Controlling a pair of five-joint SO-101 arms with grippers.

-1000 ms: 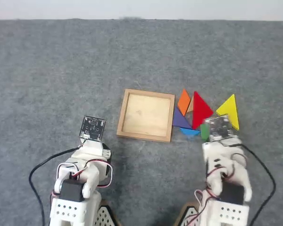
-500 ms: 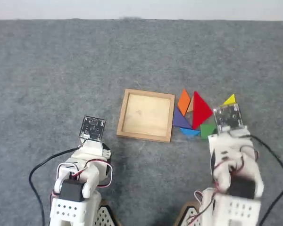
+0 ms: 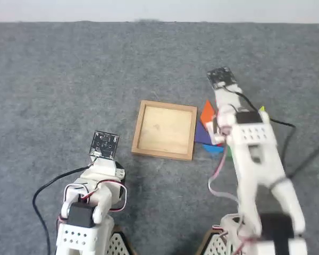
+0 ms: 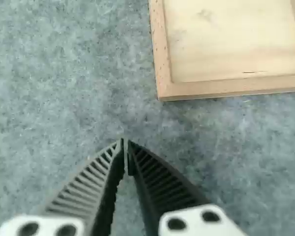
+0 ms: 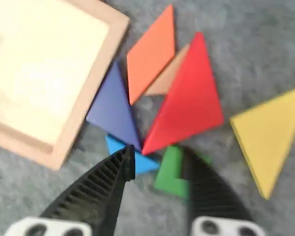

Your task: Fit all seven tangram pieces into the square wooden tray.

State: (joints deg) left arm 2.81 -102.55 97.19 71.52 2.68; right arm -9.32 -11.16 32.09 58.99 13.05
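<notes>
Wood shows bare across the whole floor of the tray (image 3: 136, 130), which lies flat on the grey carpet (image 3: 69, 69). All seven pieces sit outside it, on the carpet on my right arm's side. My right gripper (image 5: 159, 152) hangs over that cluster with its fingers moderately parted, holding nothing. The green piece (image 5: 169, 174) lies between them. The red triangle (image 5: 189, 98) aims one sharp corner toward my fingertips, and its long axis runs away from me. The purple triangle (image 5: 113, 110) lies with one side along the tray's outer wall. The orange parallelogram (image 5: 152, 51) stretches lengthwise nearly parallel to that wall. The tan piece (image 5: 164, 81) is wedged between orange and red. The blue piece (image 5: 140, 163) peeks out at the purple triangle's point, beside one of my fingers. The yellow triangle (image 5: 268, 135) lies apart, beyond the red. My left gripper (image 4: 124, 143) has its fingers pressed together on nothing, over carpet near a tray corner, pointing past the tray's left side.
</notes>
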